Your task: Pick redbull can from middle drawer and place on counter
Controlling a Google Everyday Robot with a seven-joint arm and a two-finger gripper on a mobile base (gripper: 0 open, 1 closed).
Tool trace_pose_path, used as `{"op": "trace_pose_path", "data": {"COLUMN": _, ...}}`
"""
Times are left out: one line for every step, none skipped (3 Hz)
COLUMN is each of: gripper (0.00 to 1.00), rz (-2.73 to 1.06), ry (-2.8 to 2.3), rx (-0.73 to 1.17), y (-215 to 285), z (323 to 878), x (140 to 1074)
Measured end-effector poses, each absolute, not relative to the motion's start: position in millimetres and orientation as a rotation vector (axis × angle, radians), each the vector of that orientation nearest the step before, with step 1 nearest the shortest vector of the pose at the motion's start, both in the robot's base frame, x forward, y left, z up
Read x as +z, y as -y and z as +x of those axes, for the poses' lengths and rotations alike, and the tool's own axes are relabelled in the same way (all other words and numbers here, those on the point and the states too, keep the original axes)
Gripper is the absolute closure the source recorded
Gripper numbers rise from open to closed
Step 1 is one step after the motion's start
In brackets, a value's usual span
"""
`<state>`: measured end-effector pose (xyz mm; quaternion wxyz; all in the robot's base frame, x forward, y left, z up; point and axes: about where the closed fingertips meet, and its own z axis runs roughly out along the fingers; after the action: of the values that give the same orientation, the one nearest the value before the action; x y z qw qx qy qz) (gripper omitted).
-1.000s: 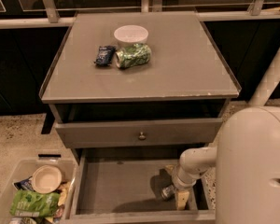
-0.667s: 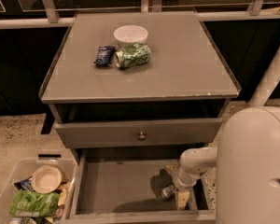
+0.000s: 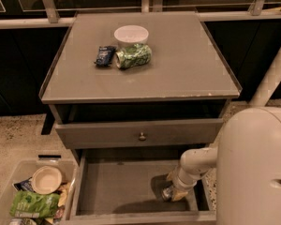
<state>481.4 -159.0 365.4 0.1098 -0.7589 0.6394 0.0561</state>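
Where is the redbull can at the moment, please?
In the camera view, the redbull can is in the middle drawer, right of centre, at the gripper.

Arm: a pale tube comes out from behind the big rounded body housing at lower right and runs left. It bends at a rounded elbow, then drops down and slightly left. The housing hides the arm's root. Wrist points steeply down, with a collar section just above the tool end. Gripper sits low inside the open drawer, in its right half, at or just above the floor. Some yellowish-tan pieces show on it. Gripper axis is close to vertical, tilted slightly left.
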Motion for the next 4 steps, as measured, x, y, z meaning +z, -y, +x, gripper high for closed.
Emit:
{"op": "trace_pose_path", "data": {"gripper": 0.65, "rz": -2.231, "ry": -1.879, "rx": 0.165, "y": 159, "z": 481, "x": 365}}
{"op": "trace_pose_path", "data": {"gripper": 0.87, "rz": -2.231, "ry": -1.879, "rx": 0.165, "y": 159, "z": 481, "x": 365}}
{"op": "trace_pose_path", "data": {"gripper": 1.00, "rz": -2.231, "ry": -1.880, "rx": 0.165, "y": 159, "z": 481, "x": 365}}
{"op": "trace_pose_path", "data": {"gripper": 1.00, "rz": -2.227, "ry": -1.886, "rx": 0.101, "y": 159, "z": 479, "x": 391}}
